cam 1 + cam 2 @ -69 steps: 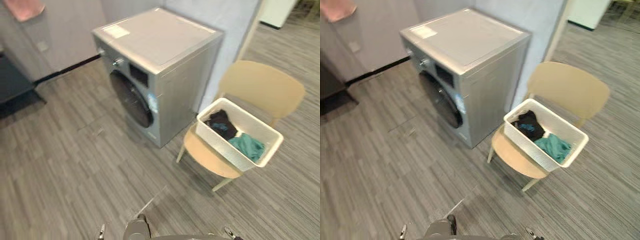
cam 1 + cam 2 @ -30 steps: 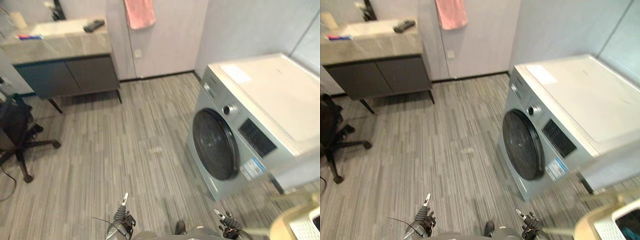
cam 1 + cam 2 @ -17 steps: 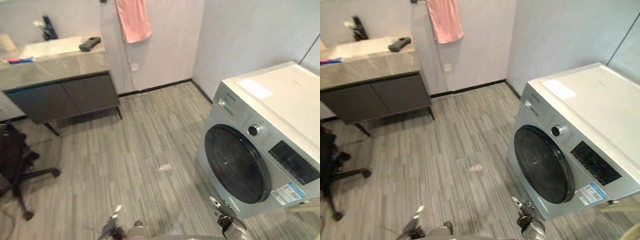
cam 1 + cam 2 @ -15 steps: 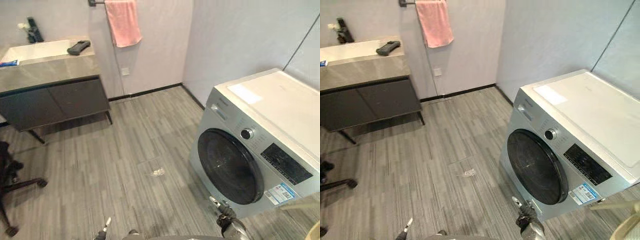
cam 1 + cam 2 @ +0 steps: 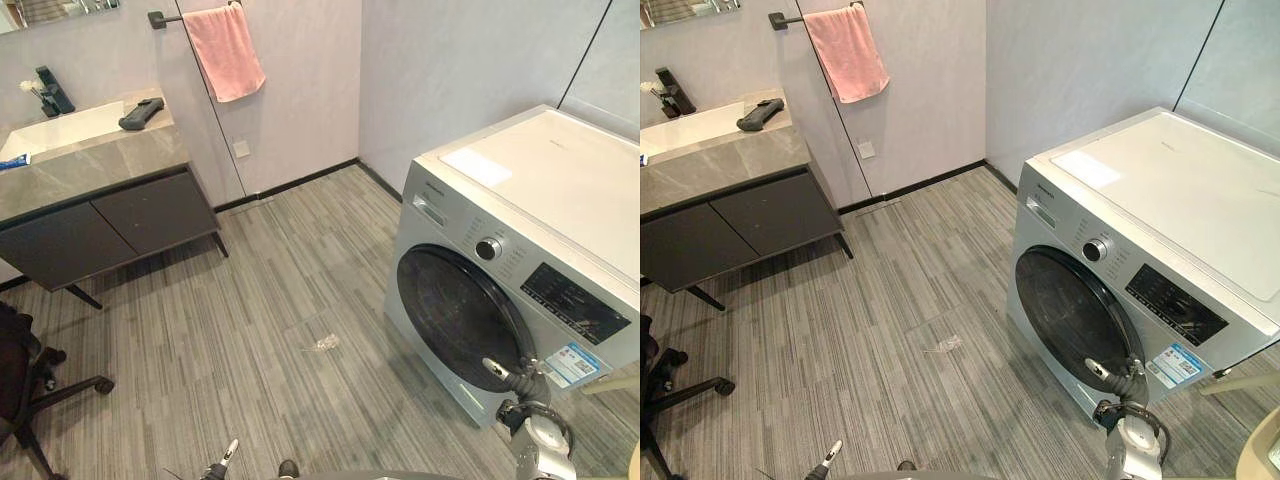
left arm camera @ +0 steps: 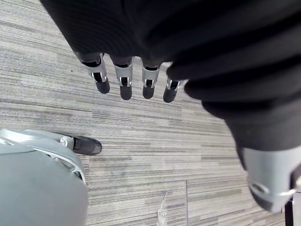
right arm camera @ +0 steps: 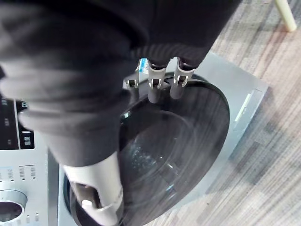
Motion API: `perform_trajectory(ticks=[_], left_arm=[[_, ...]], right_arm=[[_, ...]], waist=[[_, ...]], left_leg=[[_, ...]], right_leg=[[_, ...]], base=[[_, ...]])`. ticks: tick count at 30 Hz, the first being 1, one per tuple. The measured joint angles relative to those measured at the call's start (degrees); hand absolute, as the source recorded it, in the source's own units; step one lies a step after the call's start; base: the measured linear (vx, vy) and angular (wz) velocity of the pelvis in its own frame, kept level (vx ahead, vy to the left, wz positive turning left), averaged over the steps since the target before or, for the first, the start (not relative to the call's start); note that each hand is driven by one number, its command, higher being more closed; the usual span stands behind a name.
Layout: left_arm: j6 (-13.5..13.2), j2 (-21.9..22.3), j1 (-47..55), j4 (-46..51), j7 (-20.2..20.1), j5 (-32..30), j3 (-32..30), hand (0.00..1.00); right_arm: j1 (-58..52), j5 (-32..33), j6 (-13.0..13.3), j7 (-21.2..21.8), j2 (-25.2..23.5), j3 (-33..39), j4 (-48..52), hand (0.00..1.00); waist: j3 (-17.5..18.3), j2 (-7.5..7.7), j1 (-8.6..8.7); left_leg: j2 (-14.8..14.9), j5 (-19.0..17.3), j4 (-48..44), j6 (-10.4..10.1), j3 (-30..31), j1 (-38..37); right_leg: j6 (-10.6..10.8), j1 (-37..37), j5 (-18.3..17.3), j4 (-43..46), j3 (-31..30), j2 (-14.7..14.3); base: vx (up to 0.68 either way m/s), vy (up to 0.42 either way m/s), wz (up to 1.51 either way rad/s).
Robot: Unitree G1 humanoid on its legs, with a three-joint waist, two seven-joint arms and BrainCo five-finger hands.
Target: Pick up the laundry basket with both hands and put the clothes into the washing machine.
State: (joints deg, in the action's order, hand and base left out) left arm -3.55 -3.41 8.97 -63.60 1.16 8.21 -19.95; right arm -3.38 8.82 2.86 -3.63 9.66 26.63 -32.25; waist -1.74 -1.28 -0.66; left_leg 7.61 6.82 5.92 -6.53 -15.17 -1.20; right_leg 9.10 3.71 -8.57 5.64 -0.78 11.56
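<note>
The silver washing machine point(image 5: 545, 185) stands at the right against the wall, its round dark door point(image 5: 460, 320) closed. My right hand point(image 5: 515, 383) hovers low in front of the door's lower right edge. In the right wrist view its fingers point(image 7: 162, 87) are straight and point at the door glass point(image 7: 178, 141), holding nothing. My left hand point(image 5: 226, 458) peeks in at the bottom edge; its fingers point(image 6: 124, 84) hang straight over bare floor, empty.
A dark vanity cabinet point(image 5: 110, 215) with a sink stands at the back left, a pink towel point(image 5: 224, 50) hanging beside it. A black office chair point(image 5: 25, 385) sits at the lower left. A beige chair's edge point(image 5: 1262, 440) shows beside the machine. A small scrap point(image 5: 322, 343) lies on the floor.
The camera has swung left from the basket on the chair to the washing machine's front. My right hand has risen and moved closer to the door.
</note>
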Motion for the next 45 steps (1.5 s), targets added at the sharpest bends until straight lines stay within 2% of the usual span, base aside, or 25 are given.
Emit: perform_trajectory(ticks=[4,6,10,12,14,15,17,18,19,20,21,22,24,28,30,33,35,36,38,40,41,43,45], left_arm=[[0.0,0.1,0.3,0.0,-0.4,-0.6,2.5,0.00],[0.0,-0.5,-0.2,0.1,-0.9,-0.6,4.1,0.00],[-0.2,-2.3,-1.5,1.3,-1.1,-0.4,4.9,0.00],[-0.2,-2.9,-2.3,1.3,-1.1,-0.3,6.6,0.00],[-0.3,-2.9,-2.3,2.0,-1.0,0.2,7.4,0.00],[-0.6,-2.9,-2.3,2.4,-0.8,0.3,8.5,0.00],[-1.6,-2.0,-2.8,3.8,-0.3,1.6,10.0,0.00],[-1.9,-1.1,-3.9,5.1,0.1,2.5,11.0,0.00],[-2.5,-0.7,-4.3,6.4,0.4,3.1,11.7,0.00],[-2.6,-0.6,-4.7,7.0,0.4,3.5,12.4,0.00],[-2.6,-0.3,-5.9,7.4,0.4,3.7,14.2,0.00],[-3.2,1.0,-7.5,9.1,0.5,4.8,16.7,0.00],[-3.8,1.6,-8.4,10.3,0.5,5.5,18.5,0.00],[-3.6,1.6,-9.1,9.8,1.6,7.0,21.7,0.00],[-3.7,1.5,-9.1,9.5,2.2,7.0,21.7,0.00],[-3.6,1.3,-9.1,8.4,2.8,6.9,21.4,0.00],[-3.4,1.3,-9.1,7.2,3.0,6.8,18.8,0.00],[-3.3,1.3,-9.0,7.0,3.0,6.7,18.1,0.00],[-3.1,1.3,-8.9,5.7,3.2,6.1,16.8,0.00],[-2.9,1.3,-8.2,4.5,3.5,4.5,14.6,0.00],[-2.9,1.2,-7.8,4.5,3.5,4.5,14.3,0.00],[-2.4,0.9,-7.1,4.5,3.9,3.1,11.7,0.00],[-1.9,0.5,-6.4,4.4,3.9,2.3,10.0,0.00]], right_arm=[[5.1,-0.5,0.1,-1.5,5.6,1.7,-3.1,0.00],[9.0,-0.5,0.1,-1.7,8.2,1.6,-6.3,0.00],[18.3,-0.5,-0.1,-1.7,10.3,0.5,-11.5,0.00],[21.3,-0.5,-0.5,-1.8,11.5,0.2,-12.3,0.00],[24.1,-0.4,-0.7,-3.6,12.7,0.4,-13.2,0.00],[24.6,-0.4,0.0,-4.2,13.1,0.4,-14.0,0.00],[28.0,-0.4,0.7,-4.2,16.2,-0.1,-17.7,0.00],[32.0,-0.4,0.7,-3.4,19.0,-0.8,-21.5,0.00],[33.6,-0.2,2.3,-1.4,19.6,-1.1,-22.5,0.00],[35.1,-0.5,2.2,-1.6,20.0,-2.1,-23.7,0.00],[37.8,-0.5,1.1,-1.9,21.1,-2.7,-26.9,0.00],[41.5,-0.6,0.7,-4.9,23.4,-2.9,-29.1,0.00],[43.3,-0.6,1.3,-5.4,24.4,-4.8,-29.5,0.00],[42.8,-0.4,1.8,-5.7,21.2,-10.1,-29.1,0.00],[38.0,-0.3,3.1,-6.1,17.9,-13.5,-24.4,0.00],[30.7,1.6,3.1,-5.9,12.1,-21.7,-16.3,0.00],[26.0,2.6,3.0,-5.7,8.1,-28.8,-11.6,0.00],[25.1,2.6,2.8,-4.8,7.7,-31.1,-10.7,0.00],[22.0,2.5,1.9,-0.1,6.9,-38.9,-8.4,0.00],[18.5,2.3,1.6,4.1,2.8,-44.8,-6.2,0.00],[18.0,2.3,1.6,4.9,1.3,-45.5,-6.2,0.00],[16.6,2.0,1.6,6.5,-2.2,-46.2,-5.6,0.00],[16.6,1.9,1.7,6.5,-2.8,-46.1,-5.6,0.00]], waist=[[-0.4,-0.59,0.17],[-2.0,-0.53,0.12],[-7.4,-0.72,0.03],[-9.1,-1.19,-0.22],[-10.8,-1.88,-0.18],[-11.9,-2.33,0.02],[-13.0,-3.92,0.25],[-14.3,-5.55,0.30],[-15.7,-6.33,1.01],[-16.4,-6.81,1.43],[-17.1,-7.89,1.49],[-18.4,-10.33,1.24],[-20.2,-11.24,1.22],[-20.2,-11.20,1.38],[-20.2,-10.72,1.53],[-19.7,-9.30,1.61],[-19.2,-8.37,2.12],[-19.0,-8.27,2.20],[-17.4,-8.31,2.00],[-14.3,-7.78,1.28],[-13.7,-7.53,1.16],[-12.2,-6.16,-0.38],[-11.5,-4.89,-0.46]], left_leg=[[0.5,0.5,0.0,-0.1,1.9,2.1],[0.4,0.9,0.0,0.0,2.1,3.4],[0.3,1.8,-0.1,0.5,2.4,6.6],[0.1,2.5,-0.4,1.0,2.6,8.5],[-0.2,3.0,-0.4,1.4,2.7,9.5],[-0.3,3.0,-0.5,1.4,2.7,9.6],[-0.6,3.4,-0.5,1.8,2.5,11.1],[-0.7,4.1,-0.5,1.8,2.6,12.4],[-0.6,4.6,-0.4,1.8,2.7,13.3],[-0.6,4.8,-0.4,1.9,2.7,13.6],[-0.6,5.3,-0.4,1.7,2.9,14.3],[-0.6,5.3,-0.2,1.4,3.6,15.7],[-0.6,5.6,0.0,1.1,4.1,16.5],[-0.3,5.7,0.0,0.8,4.6,17.0],[0.0,6.1,-0.4,0.2,5.1,16.9],[0.6,6.5,-0.5,-0.2,5.6,16.3],[1.2,6.6,-0.5,-0.4,6.0,15.8],[1.3,6.7,-0.5,-0.5,6.3,15.6],[1.3,6.7,-0.5,-0.6,7.5,15.2],[1.3,6.7,-0.4,-0.6,9.1,14.6],[1.3,6.7,-0.4,-0.6,9.5,14.3],[1.1,6.6,-0.4,-0.7,10.3,13.5],[0.9,6.5,-0.4,-0.7,10.7,13.4]], right_leg=[[-0.3,-2.1,-0.1,0.3,0.5,-0.7],[-0.2,-3.2,0.3,0.3,0.5,-0.7],[0.0,-6.1,1.4,0.2,0.5,-0.7],[0.2,-7.9,1.9,0.3,0.6,-0.6],[0.2,-9.1,1.9,1.1,0.6,-0.3],[0.2,-9.4,1.9,1.7,0.6,-0.2],[0.3,-11.5,1.9,3.1,0.5,0.1],[0.3,-13.1,1.9,4.0,0.5,0.2],[0.4,-14.6,1.9,4.9,0.4,0.2],[0.5,-15.2,1.8,5.5,0.4,0.2],[0.6,-16.2,1.7,6.4,0.3,0.2],[0.9,-17.8,1.5,7.8,0.5,0.2],[1.1,-19.7,1.3,9.1,0.2,0.2],[1.0,-20.6,1.3,9.8,0.1,-0.2],[1.0,-20.3,1.3,10.1,0.4,-0.5],[0.8,-19.7,1.3,10.3,0.9,-1.1],[0.8,-18.8,1.3,10.1,1.4,-1.6],[0.8,-18.4,1.3,10.0,1.8,-1.6],[0.5,-16.8,1.1,9.3,3.3,-1.6],[0.4,-14.3,1.0,7.6,5.3,-1.6],[0.4,-13.5,1.0,7.1,5.8,-1.5],[0.4,-10.9,1.1,5.3,7.2,-1.4],[0.6,-9.9,1.2,4.3,7.8,-1.4]], base=[[-0.07,-0.028,0.04],[-0.05,0.012,0.03],[-0.05,0.019,0.03],[0.00,0.012,0.06],[0.03,0.012,0.03],[0.00,0.017,-0.03],[-0.03,0.022,-0.03],[-0.08,0.023,0.00],[-0.10,0.020,-0.01],[-0.14,0.017,-0.02],[-0.17,0.012,0.10],[-0.23,0.018,0.14],[-0.19,0.012,0.00],[-0.06,-0.020,-0.04],[0.02,-0.050,0.03],[0.03,-0.063,0.01],[0.01,-0.057,0.03],[0.01,-0.055,0.21],[0.01,-0.036,0.31],[0.04,-0.028,0.39],[0.05,-0.027,0.42],[0.03,-0.012,0.35],[0.03,0.009,0.17]])
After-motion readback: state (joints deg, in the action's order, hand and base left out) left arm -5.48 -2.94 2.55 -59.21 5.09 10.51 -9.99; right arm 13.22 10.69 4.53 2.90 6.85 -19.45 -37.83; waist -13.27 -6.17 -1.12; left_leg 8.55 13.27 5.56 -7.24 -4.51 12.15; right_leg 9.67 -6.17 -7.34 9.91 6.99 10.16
